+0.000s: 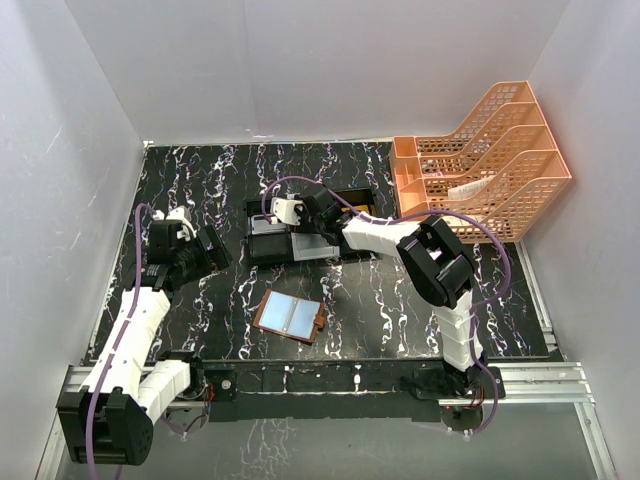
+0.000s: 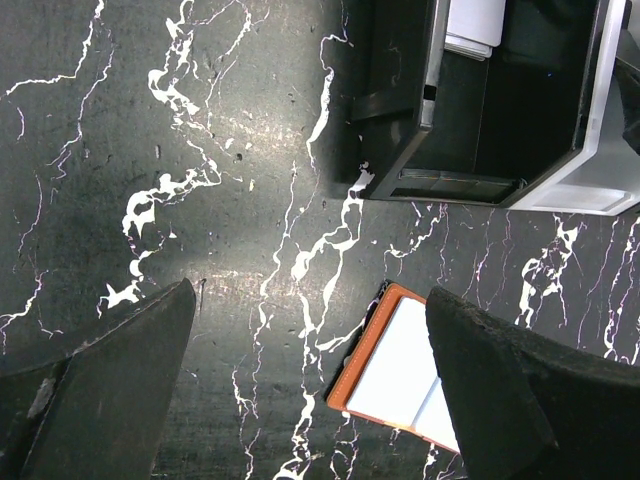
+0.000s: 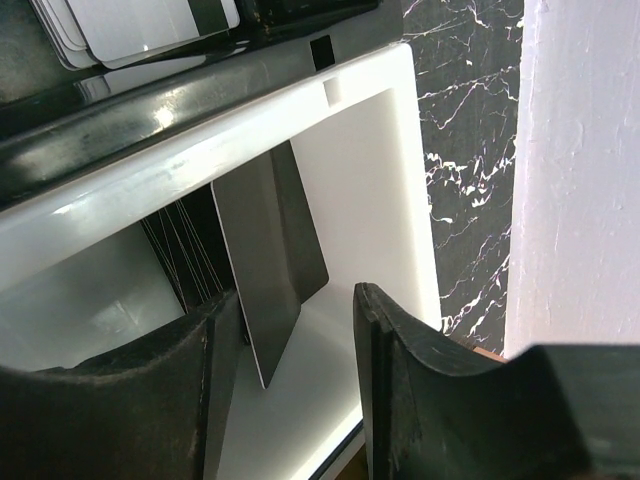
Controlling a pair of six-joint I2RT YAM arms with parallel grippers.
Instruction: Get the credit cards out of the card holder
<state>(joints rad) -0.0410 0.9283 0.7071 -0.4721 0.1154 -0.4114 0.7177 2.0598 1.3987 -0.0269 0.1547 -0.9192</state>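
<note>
The brown card holder lies spread open on the marbled black table, its pale inner pockets up; in the left wrist view the card holder shows partly behind one finger. My left gripper hovers open just left of it, holding nothing. My right gripper reaches into the white compartment of the black-and-white tray, jaws apart. One credit card stands tilted on edge there, beside the left finger and not pinched. More cards lie stacked in a neighbouring black compartment.
The tray sits behind the holder at mid-table. An orange mesh file rack fills the back right corner. White walls enclose the table on three sides. The left arm stays left of the tray.
</note>
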